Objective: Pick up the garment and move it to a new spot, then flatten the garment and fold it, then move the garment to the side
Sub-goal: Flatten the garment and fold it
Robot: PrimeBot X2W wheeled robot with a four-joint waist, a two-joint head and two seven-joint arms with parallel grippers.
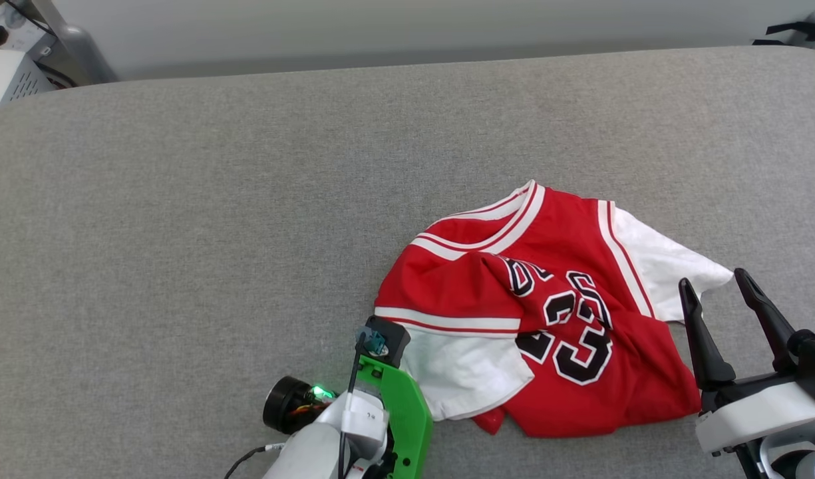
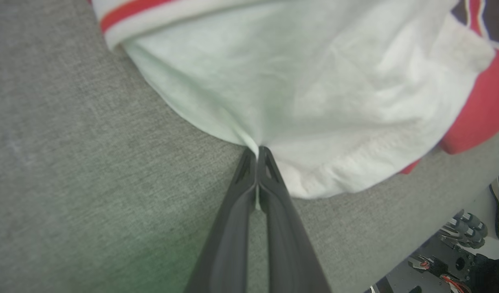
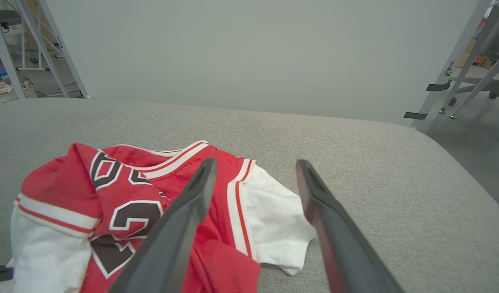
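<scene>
Pressed shut, the left gripper (image 2: 257,151) pinches a white sleeve's edge on the garment (image 1: 567,332), a rumpled red jersey with striped trim and a black-and-white 23; the right gripper (image 1: 712,277) stands spread, holding nothing. The garment lies on the near right part of the grey table (image 1: 181,233), collar toward the table's far edge, long axis running left to right.

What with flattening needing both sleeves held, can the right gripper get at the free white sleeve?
Probably yes: the right gripper hangs open close by that sleeve, which lies uncovered on the table, with nothing between them.
</scene>
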